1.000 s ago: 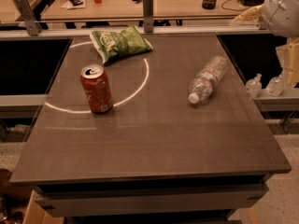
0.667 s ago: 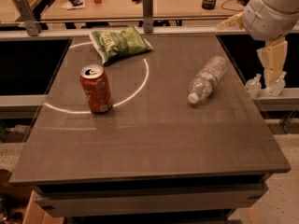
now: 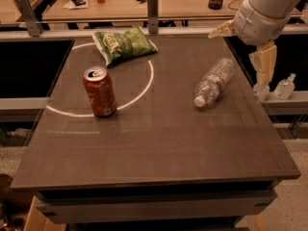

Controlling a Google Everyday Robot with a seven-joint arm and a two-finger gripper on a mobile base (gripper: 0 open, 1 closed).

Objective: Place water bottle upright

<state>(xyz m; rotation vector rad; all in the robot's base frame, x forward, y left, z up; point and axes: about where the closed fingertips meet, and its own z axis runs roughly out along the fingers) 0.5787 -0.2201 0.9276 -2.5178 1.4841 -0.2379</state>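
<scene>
Right of centre in camera view, your water bottle lies flat on the table, cap toward lower left. Upper right, the gripper hangs beside it; it's wide open. Approach step, I'd say: next, reach over and grasp the body.

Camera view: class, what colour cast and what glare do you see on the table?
Camera view: warm amber cast; a bright arc curves across the table from soda can to chip bag; the lying water bottle glints faintly; the claw hangs by the table's right edge.
</scene>
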